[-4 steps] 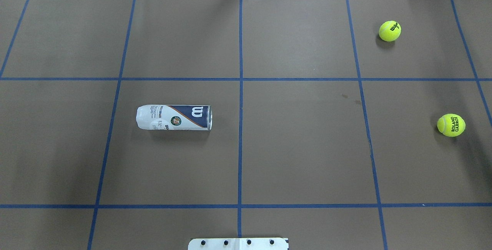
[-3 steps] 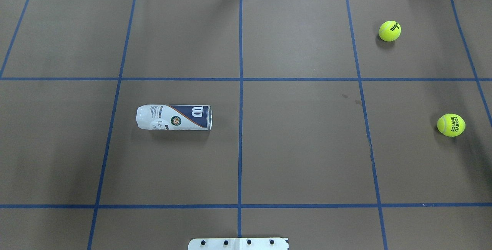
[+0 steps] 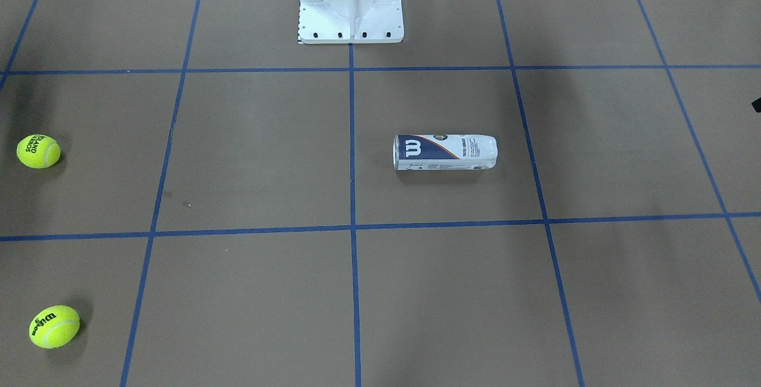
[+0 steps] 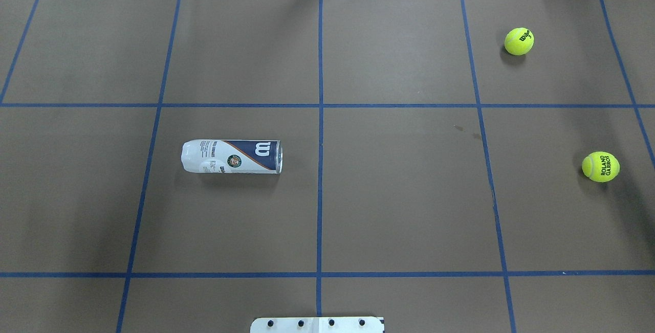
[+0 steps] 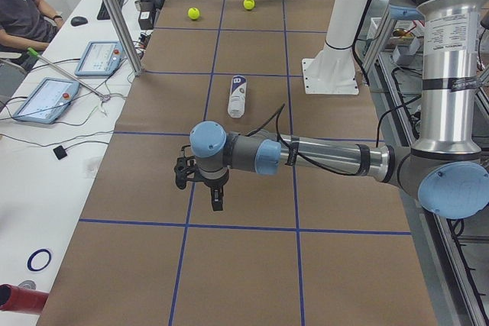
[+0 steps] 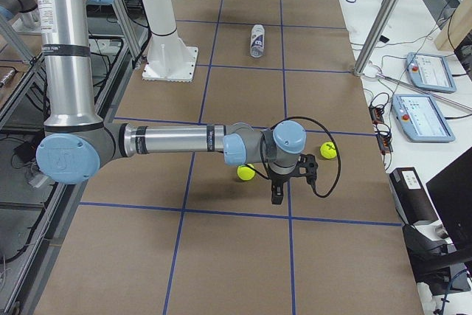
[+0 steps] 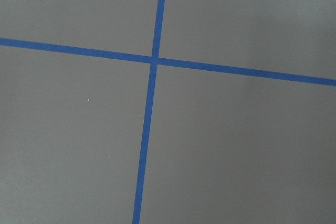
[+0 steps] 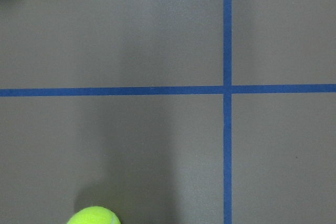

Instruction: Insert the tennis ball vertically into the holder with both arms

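The holder (image 4: 231, 156) lies on its side on the brown table, left of centre, its silver rim facing the centre line; it also shows in the front view (image 3: 445, 151) and both side views (image 5: 238, 95) (image 6: 257, 39). Two yellow tennis balls lie at the right: one marked Wilson (image 4: 519, 41) far back, one marked Roland Garros (image 4: 600, 166) nearer. My left gripper (image 5: 216, 202) hangs over the table's left end, far from the holder. My right gripper (image 6: 276, 195) hangs close beside the Roland Garros ball (image 6: 246, 172). I cannot tell whether either is open or shut.
The white pedestal base (image 3: 351, 0) stands at the robot's side of the table, on the centre line. Blue tape lines (image 4: 320, 118) divide the brown cover into squares. Operators' tablets (image 5: 46, 98) lie on a white side desk beyond the table's far edge.
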Robot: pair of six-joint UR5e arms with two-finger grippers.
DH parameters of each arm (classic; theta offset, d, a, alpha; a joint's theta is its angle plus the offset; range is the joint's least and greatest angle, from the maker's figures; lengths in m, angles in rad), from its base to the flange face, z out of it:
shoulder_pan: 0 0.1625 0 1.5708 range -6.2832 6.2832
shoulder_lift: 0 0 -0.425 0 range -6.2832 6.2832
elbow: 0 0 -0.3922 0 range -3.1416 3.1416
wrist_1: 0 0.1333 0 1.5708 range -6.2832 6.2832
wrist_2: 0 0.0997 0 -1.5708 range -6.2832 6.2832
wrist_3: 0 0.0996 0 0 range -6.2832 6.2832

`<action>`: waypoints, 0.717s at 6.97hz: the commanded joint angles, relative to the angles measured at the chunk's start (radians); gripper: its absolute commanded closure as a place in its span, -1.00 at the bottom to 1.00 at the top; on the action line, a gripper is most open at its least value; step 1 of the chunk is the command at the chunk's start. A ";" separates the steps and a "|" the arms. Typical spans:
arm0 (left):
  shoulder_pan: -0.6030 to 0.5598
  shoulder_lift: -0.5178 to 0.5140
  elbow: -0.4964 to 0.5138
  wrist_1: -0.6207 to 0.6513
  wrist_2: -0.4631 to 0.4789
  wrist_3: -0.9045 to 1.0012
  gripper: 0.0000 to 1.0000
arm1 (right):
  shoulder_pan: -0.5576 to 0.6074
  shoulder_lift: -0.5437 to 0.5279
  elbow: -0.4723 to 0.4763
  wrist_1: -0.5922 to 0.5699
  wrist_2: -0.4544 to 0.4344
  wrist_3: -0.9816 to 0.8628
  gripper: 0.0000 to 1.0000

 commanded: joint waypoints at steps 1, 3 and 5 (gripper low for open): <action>0.003 -0.004 -0.010 0.002 -0.002 -0.012 -0.99 | 0.000 0.004 0.001 0.000 -0.003 0.001 -0.98; 0.004 -0.007 -0.030 -0.003 -0.012 -0.009 -0.99 | 0.000 0.002 0.001 0.000 -0.002 0.001 -0.98; 0.007 -0.015 -0.038 -0.080 -0.043 -0.004 -0.99 | 0.000 0.001 -0.002 0.000 -0.002 0.001 -0.98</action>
